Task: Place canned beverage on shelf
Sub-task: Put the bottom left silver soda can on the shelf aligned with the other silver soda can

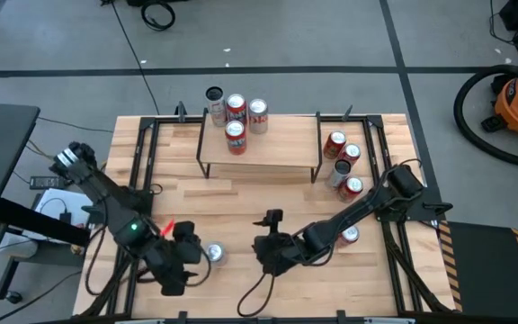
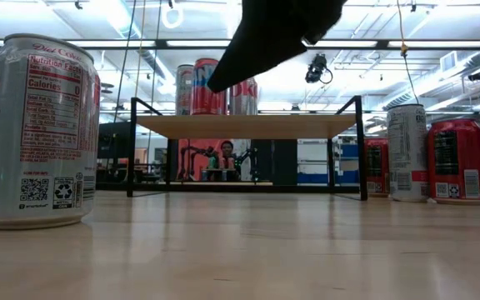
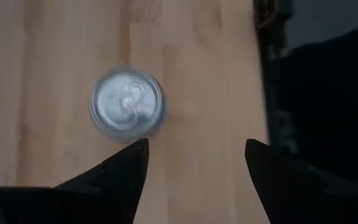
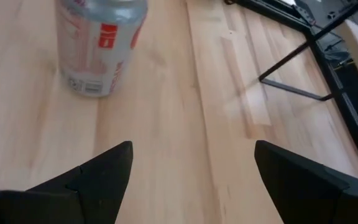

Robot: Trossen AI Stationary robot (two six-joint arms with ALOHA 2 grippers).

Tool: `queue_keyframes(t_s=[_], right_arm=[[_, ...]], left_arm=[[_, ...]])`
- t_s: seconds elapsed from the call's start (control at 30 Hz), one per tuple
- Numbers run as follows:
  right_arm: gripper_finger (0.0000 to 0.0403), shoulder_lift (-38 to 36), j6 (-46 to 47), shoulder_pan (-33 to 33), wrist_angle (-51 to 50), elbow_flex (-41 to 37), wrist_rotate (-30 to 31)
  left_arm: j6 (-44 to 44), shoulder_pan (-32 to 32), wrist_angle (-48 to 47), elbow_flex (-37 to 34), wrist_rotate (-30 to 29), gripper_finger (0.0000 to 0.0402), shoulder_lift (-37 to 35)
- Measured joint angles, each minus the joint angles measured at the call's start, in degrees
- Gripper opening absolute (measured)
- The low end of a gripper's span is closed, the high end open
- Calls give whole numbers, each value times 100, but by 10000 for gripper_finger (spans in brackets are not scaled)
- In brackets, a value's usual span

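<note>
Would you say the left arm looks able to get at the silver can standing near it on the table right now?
Probably yes. The left gripper hangs above the silver can with its jaws open and empty, the can just off to one side. Nothing stands between them; bare table surrounds the can.

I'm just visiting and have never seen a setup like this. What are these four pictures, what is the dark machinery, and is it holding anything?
You are seeing one moment from four cameras. One looks straight down on a wooden table with two dark robot arms. One sits at table height. The other two ride on the arms' wrists, looking past their own jaws.

The left gripper hangs over a silver Diet Coke can standing on the table; its wrist camera shows the can's top. The right gripper is near the table's middle. Both have open jaws and hold nothing.

At the back stands a low shelf with four cans on it. More cans wait beside it on the right.
</note>
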Motion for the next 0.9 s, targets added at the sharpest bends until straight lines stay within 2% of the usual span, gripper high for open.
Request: queue_keyframes(t_s=[0.17, 0.4, 0.57, 0.8, 0.9], right_arm=[[347, -154, -77, -51, 7, 10, 34], [347, -158, -95, -84, -55, 17, -133], [347, -158, -109, -79, -66, 17, -150], [347, -158, -90, -79, -224, 17, -173], [347, -169, 22, -74, -615, 17, -234]], left_arm=[[670, -73, -243, 311, -528, 277, 568], [1094, 171, -271, 347, -642, 295, 796], [1172, 340, -258, 351, -607, 316, 792], [1373, 477, -256, 351, -359, 318, 792], [1459, 533, -260, 351, -223, 318, 795]])
